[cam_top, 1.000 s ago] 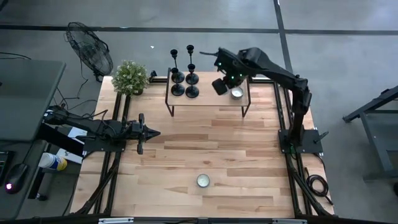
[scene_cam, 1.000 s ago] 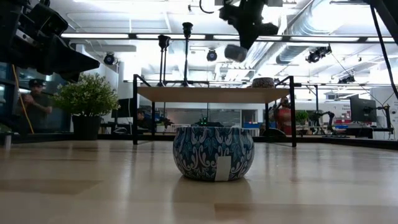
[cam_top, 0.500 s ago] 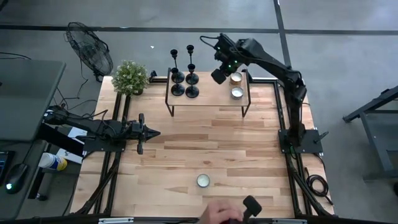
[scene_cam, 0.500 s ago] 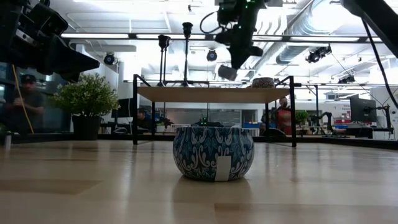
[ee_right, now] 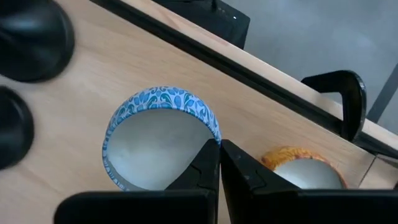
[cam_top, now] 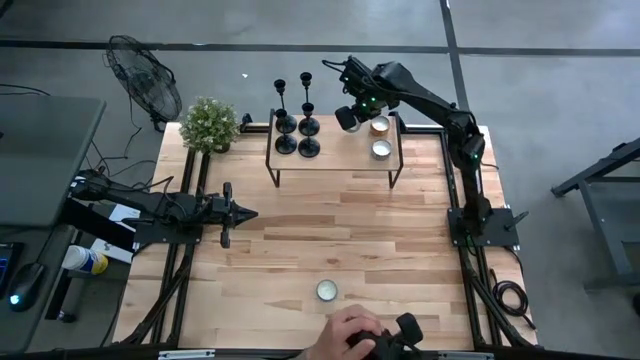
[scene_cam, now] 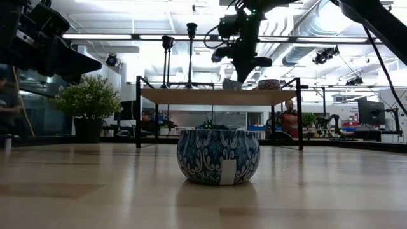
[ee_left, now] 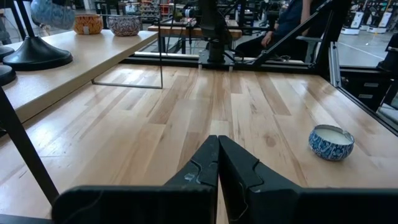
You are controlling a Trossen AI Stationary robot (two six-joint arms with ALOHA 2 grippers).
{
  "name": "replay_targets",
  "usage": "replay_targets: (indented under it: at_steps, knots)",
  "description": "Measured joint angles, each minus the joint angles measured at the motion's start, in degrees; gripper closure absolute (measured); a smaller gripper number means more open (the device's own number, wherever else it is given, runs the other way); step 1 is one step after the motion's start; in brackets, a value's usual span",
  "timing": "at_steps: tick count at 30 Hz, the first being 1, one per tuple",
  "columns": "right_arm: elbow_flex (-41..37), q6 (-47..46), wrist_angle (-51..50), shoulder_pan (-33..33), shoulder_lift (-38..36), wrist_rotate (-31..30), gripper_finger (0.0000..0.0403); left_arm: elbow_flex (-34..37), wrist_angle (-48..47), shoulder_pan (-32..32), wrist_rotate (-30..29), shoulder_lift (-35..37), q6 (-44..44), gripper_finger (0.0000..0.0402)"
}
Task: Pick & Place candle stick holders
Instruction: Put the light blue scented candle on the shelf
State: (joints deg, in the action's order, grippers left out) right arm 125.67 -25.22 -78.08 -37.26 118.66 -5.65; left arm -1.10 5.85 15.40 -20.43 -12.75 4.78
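Four candle stick holders (cam_top: pixel 296 122) stand together on the raised shelf (cam_top: pixel 335 160). We judge them stiff, top-heavy, best pinched low on the stem. Our right gripper (cam_top: pixel 348 117) hovers beside them, fingers shut on the rim of a blue candle; left gripper (cam_top: pixel 243 212) waits closed over the table

candle stick holders (ee_right: pixel 25 37): bases only, cut by edge (right wrist) | orange candle (ee_right: pixel 303 169): half-hidden behind fingers
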Motion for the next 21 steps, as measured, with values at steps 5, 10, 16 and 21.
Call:
replay_targets:
  at_steps: [5, 10, 16, 21]
  knots:
    - [0.0, -0.5, 0.0, -0.2, 0.7, 0.5, 0.0403, 0.0, 0.0, 0.0, 0.0, 0.0, 0.0, 0.0401]
    - [0.0, -2.0, -1.4, -0.2, 0.7, 1.0, 0.0403, 0.0, 0.0, 0.0, 0.0, 0.0, 0.0, 0.0401]
    - [-0.7, -2.0, -1.7, -0.2, 0.7, 1.5, 0.0403, 0.0, 0.0, 0.0, 0.0, 0.0, 0.0, 0.0401]
    - [-0.9, -2.0, -1.3, -0.2, 0.7, 1.2, 0.0403, 0.0, 0.0, 0.0, 0.0, 0.0, 0.0, 0.0401]
